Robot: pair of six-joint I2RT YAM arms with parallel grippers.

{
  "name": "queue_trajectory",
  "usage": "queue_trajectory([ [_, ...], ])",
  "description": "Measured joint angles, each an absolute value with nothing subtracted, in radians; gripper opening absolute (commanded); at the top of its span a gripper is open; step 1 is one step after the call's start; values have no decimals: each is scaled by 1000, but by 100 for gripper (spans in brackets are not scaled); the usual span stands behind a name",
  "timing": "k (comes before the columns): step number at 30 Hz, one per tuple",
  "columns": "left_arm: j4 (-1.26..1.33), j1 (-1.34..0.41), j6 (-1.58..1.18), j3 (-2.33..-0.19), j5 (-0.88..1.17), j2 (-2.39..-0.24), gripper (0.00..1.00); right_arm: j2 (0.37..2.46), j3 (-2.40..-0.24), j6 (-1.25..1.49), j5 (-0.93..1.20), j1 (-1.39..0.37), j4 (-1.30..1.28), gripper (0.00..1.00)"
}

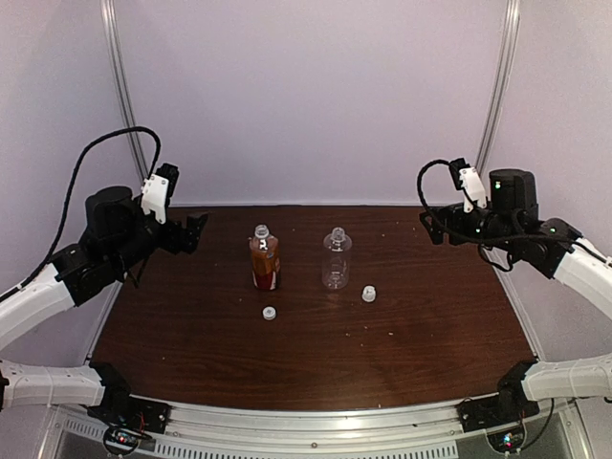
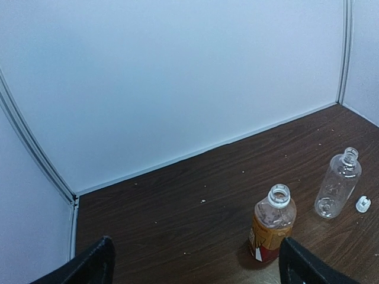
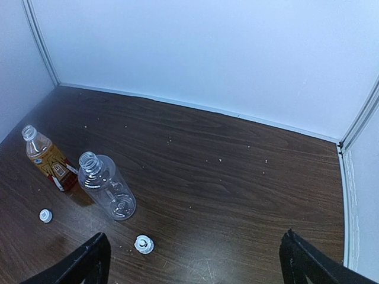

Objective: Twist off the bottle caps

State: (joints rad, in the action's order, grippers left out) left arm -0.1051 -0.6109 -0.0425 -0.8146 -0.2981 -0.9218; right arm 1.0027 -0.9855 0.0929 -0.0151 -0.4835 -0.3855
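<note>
White plastic caps (image 1: 269, 313) are seen lying loose on the tabletop (image 1: 191, 354), just before the open bottles (image 1: 265, 263); judged light and slippery, best pinched across the rim. Both pairs of jaws are held open, empty.

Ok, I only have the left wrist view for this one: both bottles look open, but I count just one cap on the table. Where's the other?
Observer: The other cap lies on the table just in front of the amber bottle, below your frame's edge.
Operator: Is the right gripper holding anything?
Observer: No, the right gripper is open and empty, off by the table's far right edge.
Operator: And where is the left one sitting?
Observer: The left gripper is at the far left edge, apart from the amber bottle.
</note>
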Motion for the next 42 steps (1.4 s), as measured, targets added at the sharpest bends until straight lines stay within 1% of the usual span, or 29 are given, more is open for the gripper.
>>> queue_trajectory([
  [42, -98, -581, -69, -804, -283, -909, 98, 993, -981, 94, -22, -484, -391, 100],
])
